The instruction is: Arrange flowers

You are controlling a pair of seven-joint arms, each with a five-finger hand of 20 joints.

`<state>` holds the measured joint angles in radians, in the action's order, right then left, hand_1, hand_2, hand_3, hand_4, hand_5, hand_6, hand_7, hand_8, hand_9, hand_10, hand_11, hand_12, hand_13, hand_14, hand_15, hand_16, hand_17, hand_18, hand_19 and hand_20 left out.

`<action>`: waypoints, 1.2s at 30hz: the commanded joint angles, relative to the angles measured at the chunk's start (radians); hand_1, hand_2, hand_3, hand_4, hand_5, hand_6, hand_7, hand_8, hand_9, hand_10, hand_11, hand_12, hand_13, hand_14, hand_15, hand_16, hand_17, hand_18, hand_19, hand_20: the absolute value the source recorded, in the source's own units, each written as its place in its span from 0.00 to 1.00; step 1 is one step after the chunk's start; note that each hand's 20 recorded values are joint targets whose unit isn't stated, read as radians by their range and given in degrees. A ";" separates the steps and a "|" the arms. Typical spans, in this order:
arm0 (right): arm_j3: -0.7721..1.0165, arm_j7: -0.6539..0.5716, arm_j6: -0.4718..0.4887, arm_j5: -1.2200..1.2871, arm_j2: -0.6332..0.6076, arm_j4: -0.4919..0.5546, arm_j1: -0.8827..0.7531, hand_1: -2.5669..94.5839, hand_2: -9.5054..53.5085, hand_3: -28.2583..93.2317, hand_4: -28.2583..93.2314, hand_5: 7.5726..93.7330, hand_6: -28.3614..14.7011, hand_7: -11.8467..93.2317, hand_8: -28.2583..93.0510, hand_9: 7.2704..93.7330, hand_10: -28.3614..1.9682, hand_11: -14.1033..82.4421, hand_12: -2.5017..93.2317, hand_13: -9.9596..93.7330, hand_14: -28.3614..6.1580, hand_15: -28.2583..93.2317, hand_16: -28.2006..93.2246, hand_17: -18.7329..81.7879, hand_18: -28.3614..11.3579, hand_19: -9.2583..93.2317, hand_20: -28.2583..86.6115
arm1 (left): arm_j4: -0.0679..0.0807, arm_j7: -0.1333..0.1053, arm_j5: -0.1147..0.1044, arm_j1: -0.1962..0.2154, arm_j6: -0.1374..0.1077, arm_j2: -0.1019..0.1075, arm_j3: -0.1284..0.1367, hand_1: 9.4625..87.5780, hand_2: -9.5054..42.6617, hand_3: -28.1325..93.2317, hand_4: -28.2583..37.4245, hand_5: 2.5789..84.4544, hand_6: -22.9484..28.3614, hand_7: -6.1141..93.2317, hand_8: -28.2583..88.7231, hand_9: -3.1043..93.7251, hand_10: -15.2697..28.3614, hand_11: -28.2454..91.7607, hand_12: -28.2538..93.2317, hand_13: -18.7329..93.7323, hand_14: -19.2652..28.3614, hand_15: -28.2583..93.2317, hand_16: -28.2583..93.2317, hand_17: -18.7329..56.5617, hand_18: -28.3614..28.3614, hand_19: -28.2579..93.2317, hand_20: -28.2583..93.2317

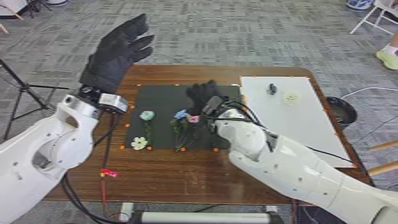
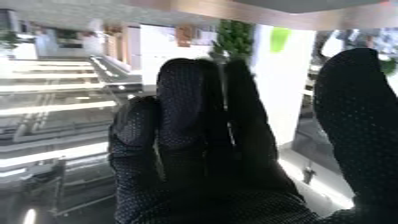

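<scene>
Right robot hand point(image 1: 203, 93) hangs open over dark mat point(image 1: 163, 93), apparently near blue flower point(image 1: 180, 114); left robot hand point(image 1: 114, 52) open too.

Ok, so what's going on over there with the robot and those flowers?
The robot seems to be arranging flowers. Its right hand is over the dark mat, fingers straight, close to a blue flower and a pink flower; I can't see it gripping anything. A pale blue-green flower and a white flower lie farther left on the mat. The left hand is open, away from the flowers.
</scene>
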<state>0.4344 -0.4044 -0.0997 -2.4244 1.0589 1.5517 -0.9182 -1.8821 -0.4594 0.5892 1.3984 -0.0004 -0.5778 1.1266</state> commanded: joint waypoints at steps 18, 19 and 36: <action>0.334 -0.173 0.313 0.092 -0.299 -0.083 -0.083 0.29 0.00 0.93 0.00 0.16 0.45 0.20 0.19 0.14 0.38 0.19 0.28 0.27 0.29 0.32 0.42 0.24 0.18 0.53 0.41 | -0.048 0.006 -0.003 0.209 -0.038 -0.017 0.144 0.23 0.11 0.77 0.04 0.26 0.48 0.22 0.18 0.23 0.58 0.35 0.39 0.31 0.69 0.42 0.29 0.11 0.83 0.52 0.33; 0.341 -0.177 0.333 0.095 -0.300 -0.078 -0.090 0.29 0.00 0.93 0.00 0.16 0.45 0.19 0.19 0.14 0.38 0.18 0.28 0.28 0.29 0.31 0.42 0.24 0.17 0.53 0.41 | -0.048 0.006 -0.003 0.209 -0.039 -0.016 0.144 0.23 0.11 0.77 0.04 0.26 0.48 0.22 0.18 0.23 0.58 0.35 0.39 0.31 0.69 0.43 0.29 0.11 0.83 0.52 0.33; 0.256 -0.142 0.269 0.038 -0.314 -0.109 -0.098 0.42 0.00 0.94 0.00 0.51 0.70 0.42 0.09 0.59 0.63 0.50 0.28 0.62 0.64 0.73 0.41 0.37 0.27 0.74 0.52 | -0.048 0.027 0.004 0.200 -0.023 -0.002 0.141 0.23 0.11 0.77 0.05 0.26 0.48 0.22 0.18 0.23 0.58 0.35 0.39 0.31 0.69 0.43 0.28 0.11 0.83 0.53 0.33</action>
<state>0.7216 -0.5674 0.2811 -2.3498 0.7621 1.4424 -1.0036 -1.9231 -0.4443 0.5881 1.5942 -0.0278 -0.5848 1.2566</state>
